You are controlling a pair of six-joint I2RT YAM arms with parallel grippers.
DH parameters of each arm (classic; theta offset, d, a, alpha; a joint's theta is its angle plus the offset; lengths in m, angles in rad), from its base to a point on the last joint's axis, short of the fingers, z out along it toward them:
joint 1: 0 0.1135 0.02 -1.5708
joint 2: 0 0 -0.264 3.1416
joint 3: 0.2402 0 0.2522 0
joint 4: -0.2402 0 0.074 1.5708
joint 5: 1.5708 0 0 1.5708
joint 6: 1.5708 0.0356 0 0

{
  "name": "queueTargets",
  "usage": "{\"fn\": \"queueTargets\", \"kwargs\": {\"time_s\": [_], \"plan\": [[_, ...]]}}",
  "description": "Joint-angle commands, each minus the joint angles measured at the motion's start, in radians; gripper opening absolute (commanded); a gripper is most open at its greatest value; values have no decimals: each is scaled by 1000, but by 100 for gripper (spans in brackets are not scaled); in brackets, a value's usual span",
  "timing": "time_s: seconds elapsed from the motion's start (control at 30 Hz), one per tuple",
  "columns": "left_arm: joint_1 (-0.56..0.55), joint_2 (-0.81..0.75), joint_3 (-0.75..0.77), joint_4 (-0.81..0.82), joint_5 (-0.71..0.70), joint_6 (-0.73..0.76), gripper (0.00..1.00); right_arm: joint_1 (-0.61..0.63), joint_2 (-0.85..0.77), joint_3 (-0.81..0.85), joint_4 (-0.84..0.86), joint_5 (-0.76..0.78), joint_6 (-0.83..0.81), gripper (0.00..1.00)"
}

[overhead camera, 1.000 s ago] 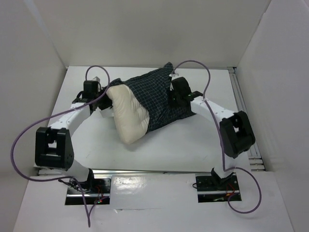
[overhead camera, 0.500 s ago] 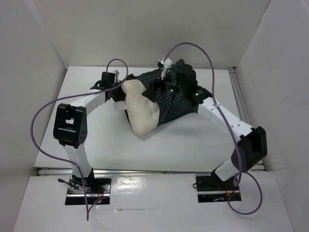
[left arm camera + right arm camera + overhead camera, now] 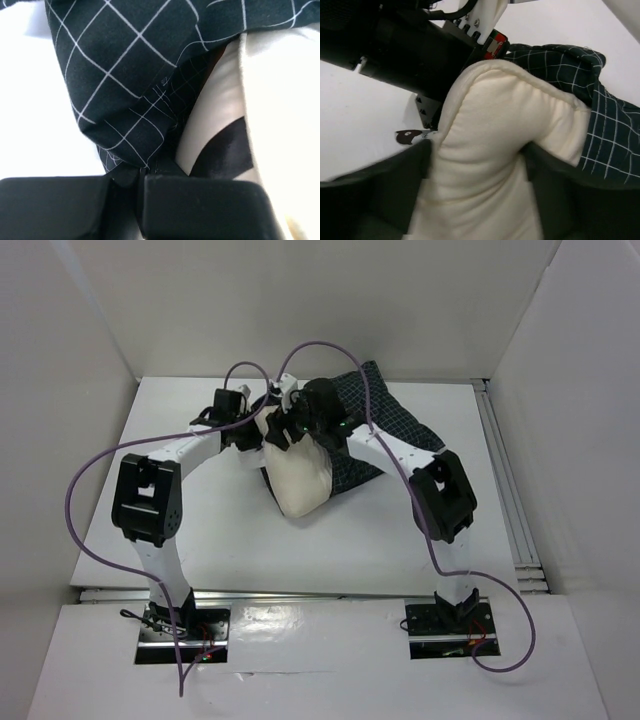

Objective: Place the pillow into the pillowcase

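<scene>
There's one pillow (image 3: 298,480) and one pillowcase (image 3: 395,425) on the white counter (image 3: 200,530), with two arms meeting over them toward the back. The pillowcase is the only container here, and the pillow is only partly in it. The dark checked cloth wraps the far right end, while the cream near end bulges out bare toward the arms' bases.

From the left wrist, the left end effector (image 3: 140,182) is pinched together on a bunched fold at the pillowcase's edge, with the pillow just beside it. From the right wrist, the right end effector (image 3: 475,200) is closing on the pillow, one blurred dark finger on each side of the cream fabric. The other arm's black body sits close behind it.
</scene>
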Motion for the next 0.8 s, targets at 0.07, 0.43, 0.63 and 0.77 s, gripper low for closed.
{"fn": "queueTargets", "kwargs": {"time_s": [0.07,0.43,0.63,0.77], "plan": [[-21,-99,24,49,-8,64,0,40,140,122,13,385,30,0],[56,-261,44,-69,-139,72,0,-31,468,291,-474,547,157,0],[131,-229,198,-193,-284,84,0,-20,478,117,-545,626,159,0],[204,-137,346,-269,-292,93,0,-20,361,-66,-435,533,131,0]]}}
